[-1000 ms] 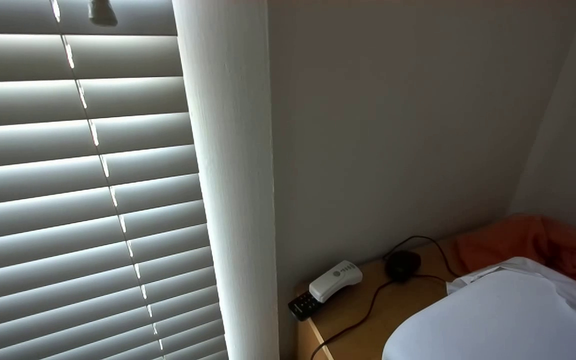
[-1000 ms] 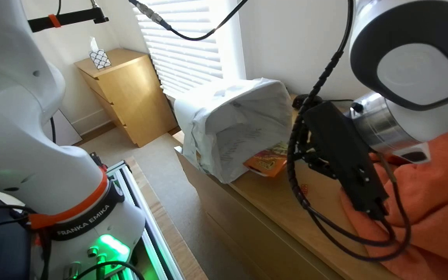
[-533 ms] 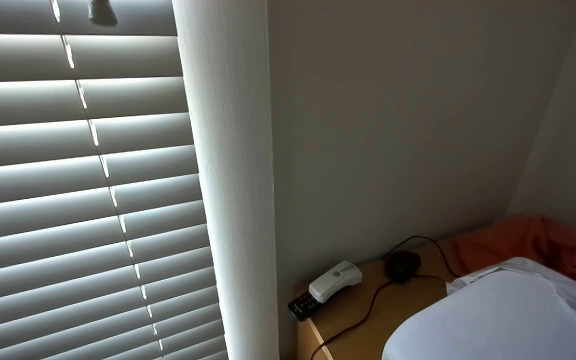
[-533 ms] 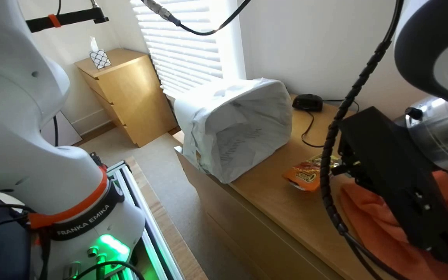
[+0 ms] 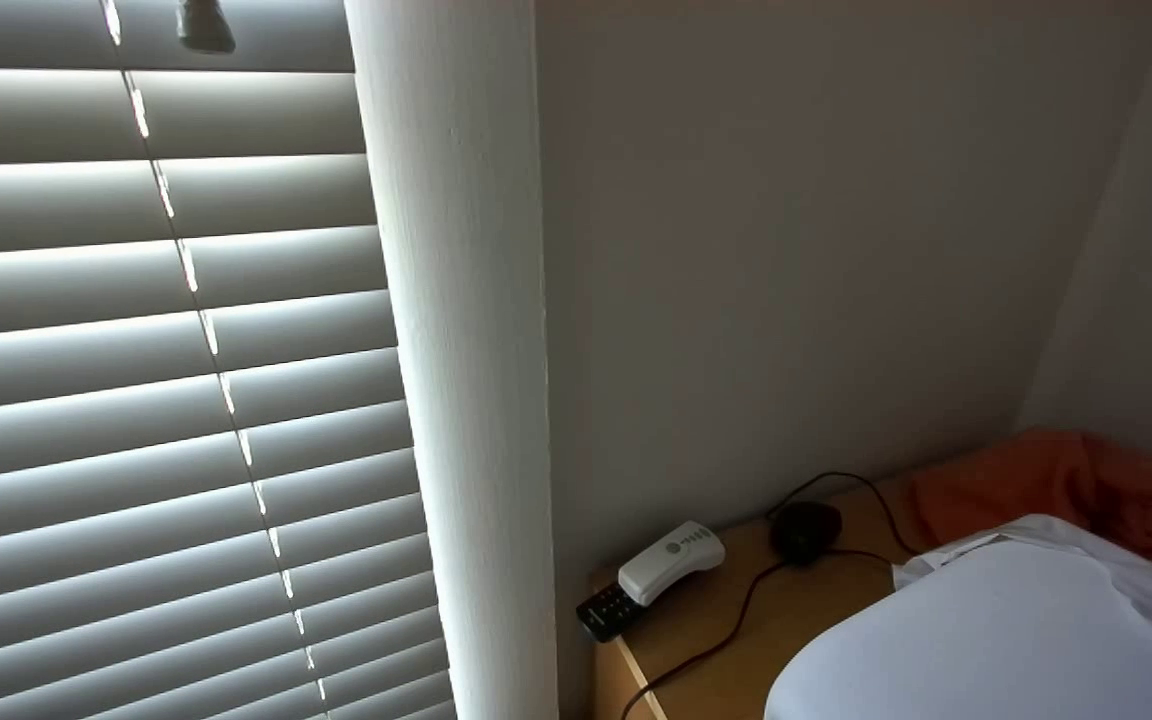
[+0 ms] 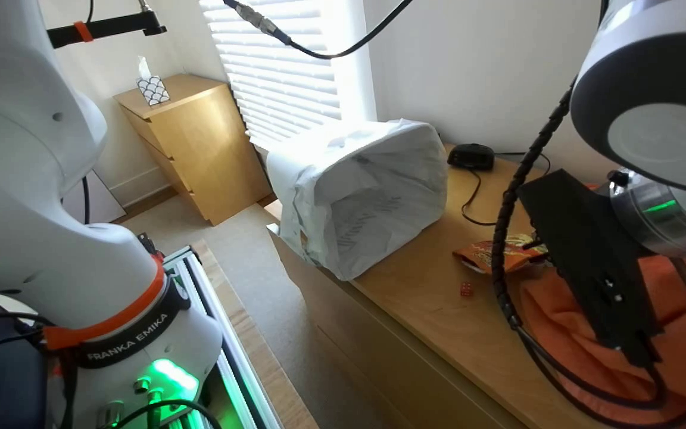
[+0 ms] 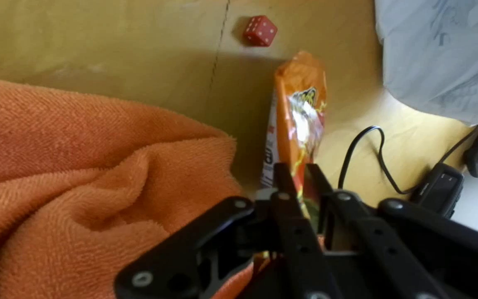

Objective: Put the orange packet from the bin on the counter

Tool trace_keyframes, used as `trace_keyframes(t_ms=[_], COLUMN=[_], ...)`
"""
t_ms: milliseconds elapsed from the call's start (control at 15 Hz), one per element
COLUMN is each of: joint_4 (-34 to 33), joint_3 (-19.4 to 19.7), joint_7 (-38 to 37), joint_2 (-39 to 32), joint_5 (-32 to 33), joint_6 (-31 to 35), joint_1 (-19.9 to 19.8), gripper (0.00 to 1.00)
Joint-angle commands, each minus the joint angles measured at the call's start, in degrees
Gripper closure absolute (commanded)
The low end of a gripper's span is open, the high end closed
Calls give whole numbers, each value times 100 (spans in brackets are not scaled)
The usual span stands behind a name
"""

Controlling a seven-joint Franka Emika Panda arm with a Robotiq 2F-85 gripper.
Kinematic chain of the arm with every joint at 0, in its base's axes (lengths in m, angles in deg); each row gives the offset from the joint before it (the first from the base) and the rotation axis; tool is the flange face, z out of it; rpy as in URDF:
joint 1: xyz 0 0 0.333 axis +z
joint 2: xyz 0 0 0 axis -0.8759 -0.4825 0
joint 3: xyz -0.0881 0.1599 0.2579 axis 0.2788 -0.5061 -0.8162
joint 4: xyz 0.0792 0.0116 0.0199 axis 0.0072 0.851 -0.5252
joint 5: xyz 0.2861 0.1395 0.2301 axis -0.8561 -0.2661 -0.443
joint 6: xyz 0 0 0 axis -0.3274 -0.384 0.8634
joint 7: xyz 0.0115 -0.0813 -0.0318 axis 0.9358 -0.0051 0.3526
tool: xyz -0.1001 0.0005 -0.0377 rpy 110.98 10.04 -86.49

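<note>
Orange packet (image 7: 301,112): wrist-view centre; placing step, seemingly.
Fingers (image 7: 285,182): nearly closed, opening to let it go.
Desk (image 6: 432,292): I'd finish releasing it.

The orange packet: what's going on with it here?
The robot gripper is opening to let go of the orange packet. The packet is outside the white-lined bin, which lies on its side, and over the counter near an orange towel and a red die. Whether it touches the counter, I can't tell.
</note>
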Motion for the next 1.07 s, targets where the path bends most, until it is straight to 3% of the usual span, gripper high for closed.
trace_keyframes(t_ms=[0,467,733,1000], joint_4=[9,425,846,1275], joint_3=[-86,-5,19,-51], joint_7=[-134,-188,-622,-1526], joint_2=[-46,758,1551,2247], joint_5=[-165,310,1189,2449], joint_6=[200,205,790,1439], joint_1=[-28,201,595,1024], gripper=[53,1,0,0])
